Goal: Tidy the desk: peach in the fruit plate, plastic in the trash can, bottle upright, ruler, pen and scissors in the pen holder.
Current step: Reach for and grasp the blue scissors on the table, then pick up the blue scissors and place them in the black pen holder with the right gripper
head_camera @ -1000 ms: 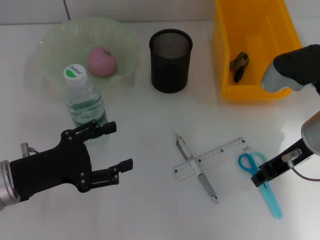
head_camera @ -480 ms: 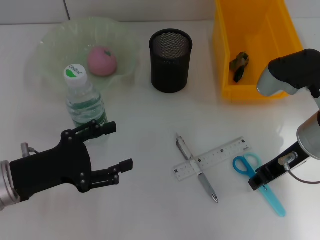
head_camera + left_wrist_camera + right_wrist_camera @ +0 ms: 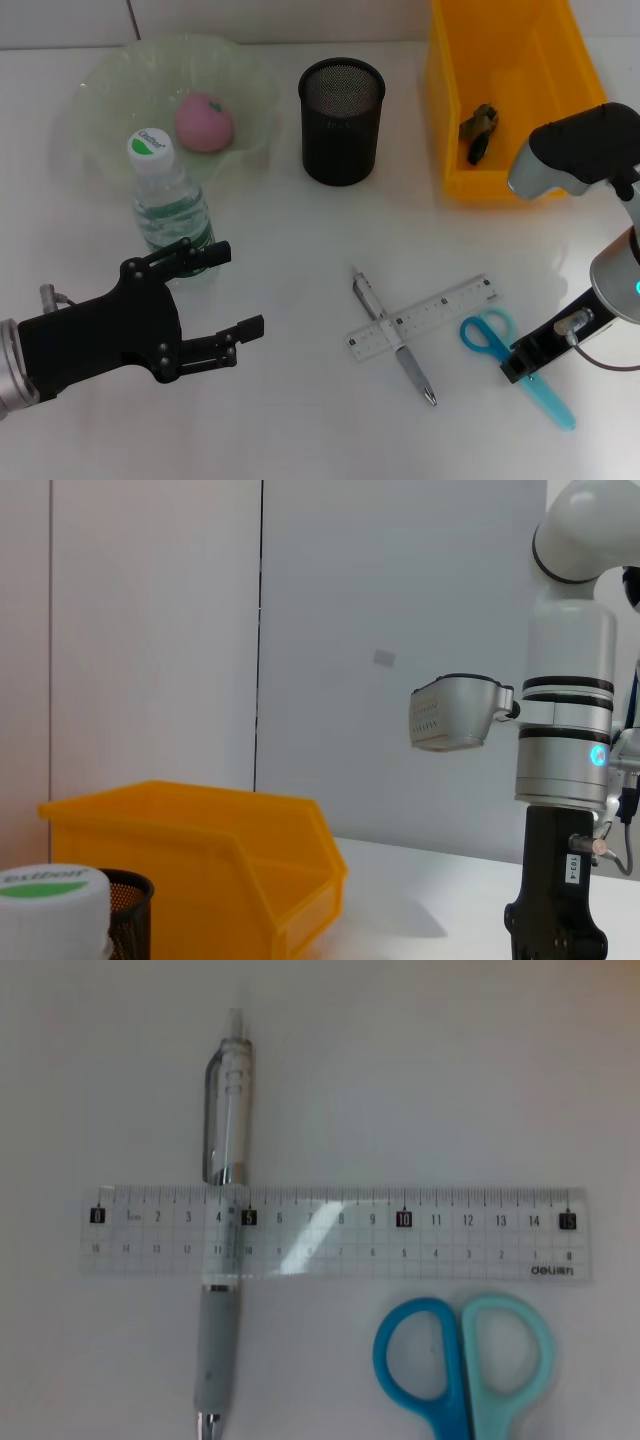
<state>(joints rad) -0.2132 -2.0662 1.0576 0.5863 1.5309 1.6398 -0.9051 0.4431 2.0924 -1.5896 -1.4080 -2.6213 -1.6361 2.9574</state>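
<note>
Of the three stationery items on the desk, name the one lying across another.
The clear plastic ruler: it lies crosswise on top of the silver pen. The blue-handled scissors lie apart beside it, by the right hand.

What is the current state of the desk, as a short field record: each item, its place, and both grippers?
pink peach: in the pale green fruit plate
clear plastic bottle: upright, in front of the plate
black mesh pen holder: nothing visible inside
yellow trash bin: dark scrap inside
transparent ruler: lies across the grey pen
blue-handled scissors: flat on the desk beside the ruler
left gripper: open, near the bottle, holding nothing
right gripper: over the scissors
</note>
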